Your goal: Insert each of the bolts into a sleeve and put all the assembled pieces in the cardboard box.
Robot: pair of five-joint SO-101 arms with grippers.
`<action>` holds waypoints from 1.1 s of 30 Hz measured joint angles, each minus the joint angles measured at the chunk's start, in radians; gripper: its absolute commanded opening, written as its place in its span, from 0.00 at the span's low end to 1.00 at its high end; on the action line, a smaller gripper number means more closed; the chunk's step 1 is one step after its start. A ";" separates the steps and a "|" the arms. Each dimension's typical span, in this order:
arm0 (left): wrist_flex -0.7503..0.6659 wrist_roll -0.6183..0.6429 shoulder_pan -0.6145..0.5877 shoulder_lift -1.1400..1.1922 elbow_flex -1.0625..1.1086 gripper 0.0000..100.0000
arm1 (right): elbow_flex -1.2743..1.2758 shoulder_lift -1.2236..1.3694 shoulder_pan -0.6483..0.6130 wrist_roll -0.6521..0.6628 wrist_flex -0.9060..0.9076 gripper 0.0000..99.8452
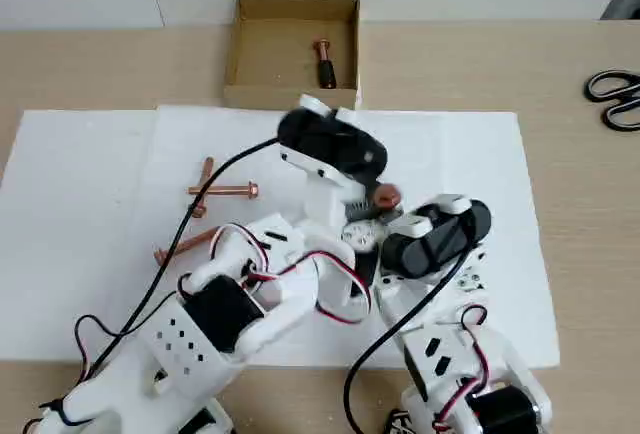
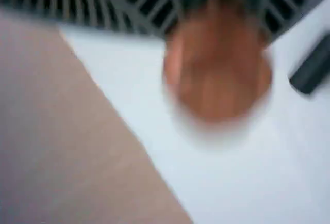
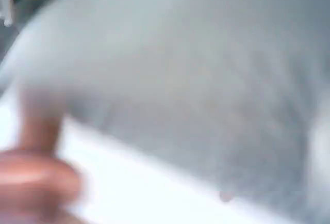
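High view has both arms bent in over the middle of the sheet [image 1: 90,284], the left gripper [image 1: 345,204] and right gripper [image 1: 372,229] close together with the head of a bolt [image 1: 386,196] between them. I judge they pair up so that one arm can steady a part while the other pushes bolt into sleeve. In the left wrist view the bolt [image 2: 216,74] sits right at the gripper, and a sleeve [image 2: 312,72] lies on the sheet just beside it, handy for the join. Whether either gripper is clamped or spread I cannot tell; the arms hide them from above and the close views are too blurred. Three spare bolts [image 1: 225,191] lie toward the sheet's left side, waiting their turn. The box [image 1: 250,54] stands beyond the sheet's far edge, toward the desk's [image 1: 560,64] far edge, with one assembled piece [image 1: 324,64] inside. Scissors [image 1: 615,99] lie at the desk's right edge, out of the way.
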 measured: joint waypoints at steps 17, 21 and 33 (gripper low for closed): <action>0.166 -0.002 -0.084 -0.011 -0.138 0.30 | 0.000 0.000 -0.005 0.000 -0.003 0.00; 0.241 -0.005 -0.141 -0.011 -0.213 0.30 | 0.000 0.000 -0.003 0.000 -0.003 0.00; 0.430 -0.236 -0.766 -0.012 -0.264 0.30 | 0.000 0.051 0.058 0.000 -0.080 0.00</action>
